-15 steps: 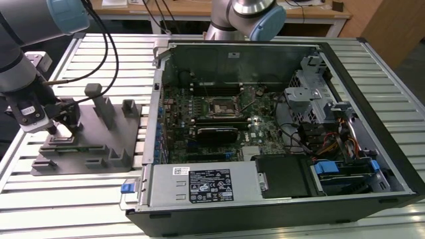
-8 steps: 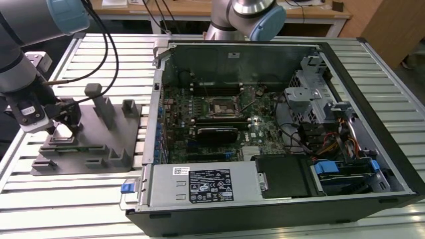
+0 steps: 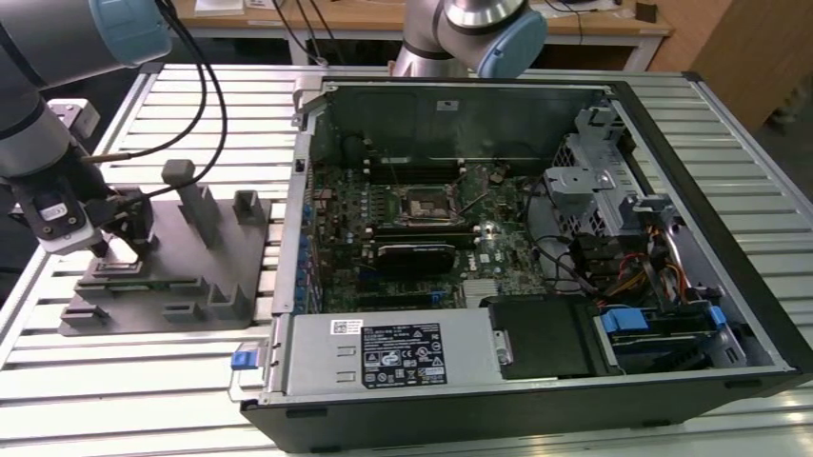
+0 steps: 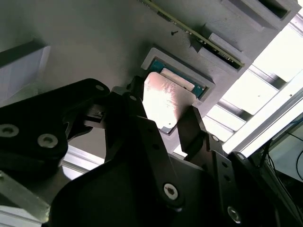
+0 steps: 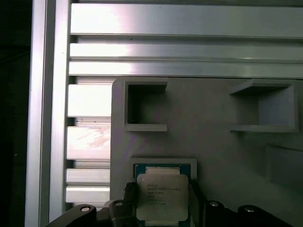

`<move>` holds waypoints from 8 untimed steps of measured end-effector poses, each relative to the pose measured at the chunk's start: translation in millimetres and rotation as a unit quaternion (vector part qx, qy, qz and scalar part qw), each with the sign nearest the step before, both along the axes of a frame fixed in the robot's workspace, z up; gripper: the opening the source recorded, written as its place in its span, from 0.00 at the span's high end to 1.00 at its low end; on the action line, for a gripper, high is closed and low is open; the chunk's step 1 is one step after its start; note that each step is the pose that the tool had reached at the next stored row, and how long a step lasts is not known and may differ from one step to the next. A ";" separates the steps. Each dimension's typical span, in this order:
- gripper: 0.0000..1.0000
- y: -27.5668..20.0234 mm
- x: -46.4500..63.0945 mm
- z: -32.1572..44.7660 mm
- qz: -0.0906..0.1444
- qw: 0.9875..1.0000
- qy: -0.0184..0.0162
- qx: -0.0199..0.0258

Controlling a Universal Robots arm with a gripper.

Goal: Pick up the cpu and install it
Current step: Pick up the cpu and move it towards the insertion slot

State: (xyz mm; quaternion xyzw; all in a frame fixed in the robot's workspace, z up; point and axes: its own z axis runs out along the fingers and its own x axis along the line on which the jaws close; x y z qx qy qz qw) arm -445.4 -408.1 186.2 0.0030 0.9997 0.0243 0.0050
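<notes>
The cpu (image 4: 165,97) (image 5: 162,194), a small square chip with a pale silver top, sits between my gripper's (image 4: 165,113) (image 5: 161,201) two black fingers (image 4: 135,106), which press on its opposite edges. It is still in the shallow pocket (image 5: 161,163) (image 4: 158,56) of the grey fixture (image 3: 178,286). In the exterior view the gripper (image 3: 121,249) is low over the fixture at the exterior view's left. The black motherboard socket (image 3: 424,202) lies in the open computer case (image 3: 711,181), well to the exterior view's right.
The fixture carries several raised grey posts (image 3: 190,195) and open square recesses (image 5: 144,106). It rests on a slatted aluminium table (image 3: 190,105). Cables (image 3: 190,57) hang from the arm above. A second arm's base (image 3: 477,29) stands behind the case.
</notes>
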 end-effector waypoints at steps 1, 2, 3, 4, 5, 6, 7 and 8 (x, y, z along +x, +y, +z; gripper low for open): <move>0.47 0.0 0.0 0.5 0.000 1.000 0.000 0.000; 0.47 0.0 0.0 1.9 0.000 1.000 0.000 0.000; 0.47 0.0 0.0 4.5 0.000 1.000 0.000 0.000; 0.47 0.0 0.0 7.6 0.000 1.000 0.000 0.000; 0.47 0.0 0.0 10.8 0.000 1.000 0.000 0.000; 0.47 0.0 0.0 13.4 0.000 1.000 0.000 0.000; 0.47 0.0 0.0 15.7 0.000 1.000 0.000 0.000; 0.47 0.0 0.0 17.0 0.000 1.000 0.000 0.000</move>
